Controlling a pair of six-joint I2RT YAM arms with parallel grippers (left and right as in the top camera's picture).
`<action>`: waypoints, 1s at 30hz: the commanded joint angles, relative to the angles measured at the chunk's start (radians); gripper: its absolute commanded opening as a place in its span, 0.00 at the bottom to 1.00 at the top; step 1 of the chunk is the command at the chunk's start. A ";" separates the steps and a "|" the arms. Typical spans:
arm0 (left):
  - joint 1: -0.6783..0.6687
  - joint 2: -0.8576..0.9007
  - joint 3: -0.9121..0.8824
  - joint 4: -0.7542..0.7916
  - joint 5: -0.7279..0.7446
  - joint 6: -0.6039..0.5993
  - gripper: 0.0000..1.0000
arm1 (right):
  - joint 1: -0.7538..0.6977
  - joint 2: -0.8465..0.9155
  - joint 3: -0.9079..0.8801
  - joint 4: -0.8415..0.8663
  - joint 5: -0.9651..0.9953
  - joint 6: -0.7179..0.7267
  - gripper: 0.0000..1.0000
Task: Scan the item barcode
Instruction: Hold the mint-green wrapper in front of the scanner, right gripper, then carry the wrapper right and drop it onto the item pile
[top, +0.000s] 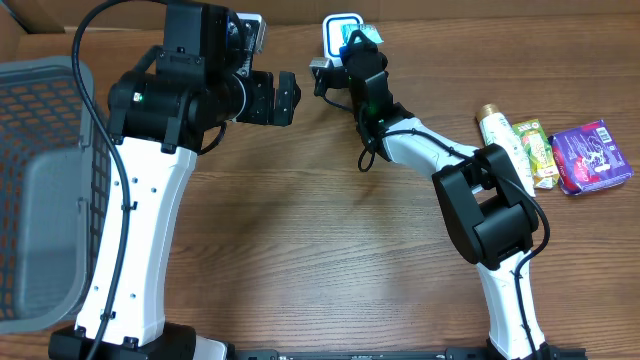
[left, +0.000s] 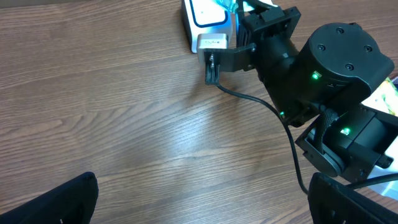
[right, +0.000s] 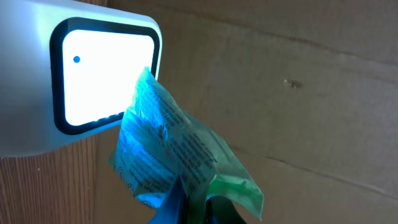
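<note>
- Far edge of the desk (top: 300, 250): my right end effector (top: 352, 50) is clenched on the lower end of a crumpled green packet (right: 180, 162), holding it up against the lit window of the white scanner (right: 106, 74).
- The left end effector (top: 288, 97) hangs released and empty over bare wood, just beside the right arm.
- Risk, as I judge it: the packet covers only the window's lower right corner, and its film is creased and folded. A barcode lying in a fold or facing away would not read.
- Risk: the grip is on one end of thin film, so the packet could droop or slide out if I twist it.
- Risk: the two arms sit close, so a careless swing on either side could bring them together or snag the right wrist camera's cable (left: 261, 106).
- Writing: fine dark print runs across the packet in the right wrist view, too small to read. I can make out no brand.
- The purple packet (top: 592, 155) at the right carries pale lettering, also illegible.
</note>
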 joint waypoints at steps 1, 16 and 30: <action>0.000 0.009 0.003 0.001 0.008 0.011 1.00 | 0.010 -0.002 0.042 0.022 0.007 0.024 0.04; 0.003 0.009 0.003 0.001 0.008 0.011 1.00 | -0.014 -0.325 0.042 -0.077 0.460 0.797 0.04; 0.006 0.009 0.003 0.001 0.007 0.011 1.00 | -0.172 -0.418 0.040 -1.143 0.526 1.965 0.04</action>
